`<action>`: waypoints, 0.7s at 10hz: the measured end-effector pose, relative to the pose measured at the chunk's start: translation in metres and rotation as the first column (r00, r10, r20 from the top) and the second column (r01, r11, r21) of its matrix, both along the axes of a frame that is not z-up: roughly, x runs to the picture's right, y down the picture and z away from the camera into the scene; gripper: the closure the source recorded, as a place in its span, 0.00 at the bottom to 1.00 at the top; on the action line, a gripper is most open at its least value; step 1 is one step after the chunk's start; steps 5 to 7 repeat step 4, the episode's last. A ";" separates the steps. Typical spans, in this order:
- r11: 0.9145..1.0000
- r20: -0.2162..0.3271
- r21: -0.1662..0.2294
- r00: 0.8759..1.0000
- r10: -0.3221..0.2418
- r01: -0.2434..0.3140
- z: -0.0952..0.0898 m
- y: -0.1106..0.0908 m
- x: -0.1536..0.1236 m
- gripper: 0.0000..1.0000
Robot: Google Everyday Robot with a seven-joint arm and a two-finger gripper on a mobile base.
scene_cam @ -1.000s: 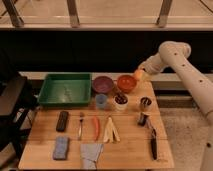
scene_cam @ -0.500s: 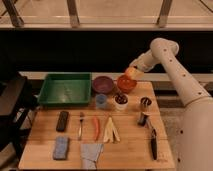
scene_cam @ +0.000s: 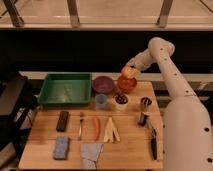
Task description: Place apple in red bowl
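The gripper (scene_cam: 129,73) hangs just above the red bowl (scene_cam: 126,84), its fingers opening around the apple (scene_cam: 131,73), a small round yellow-orange fruit. The bowl is shallow and glossy, at the far edge of the wooden table (scene_cam: 130,145), beside a purple bowl (scene_cam: 103,83) of similar shape. Left of them lies a rectangular green tray (scene_cam: 65,89). Nearer, a small blue cup (scene_cam: 101,101), a white cup (scene_cam: 121,102), a long red chili (scene_cam: 96,127), a pale banana peel (scene_cam: 111,131) and a flat blue sponge (scene_cam: 61,148).
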State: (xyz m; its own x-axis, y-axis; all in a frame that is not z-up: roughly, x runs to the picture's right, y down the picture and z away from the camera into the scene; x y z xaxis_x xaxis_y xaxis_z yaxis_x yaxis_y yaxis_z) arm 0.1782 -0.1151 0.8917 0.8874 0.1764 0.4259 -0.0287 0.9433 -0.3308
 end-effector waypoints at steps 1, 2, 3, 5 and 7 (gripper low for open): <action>1.000 -0.002 0.000 1.000 0.001 -0.001 0.000 0.000 0.002 0.26; 1.000 -0.002 0.000 1.000 0.000 0.000 0.000 0.000 0.001 0.26; 1.000 -0.001 -0.001 1.000 -0.001 0.001 0.000 0.000 0.000 0.26; 1.000 -0.001 0.000 1.000 -0.002 0.002 0.000 0.000 0.000 0.26; 1.000 -0.001 0.000 1.000 -0.002 0.002 0.000 0.000 0.000 0.26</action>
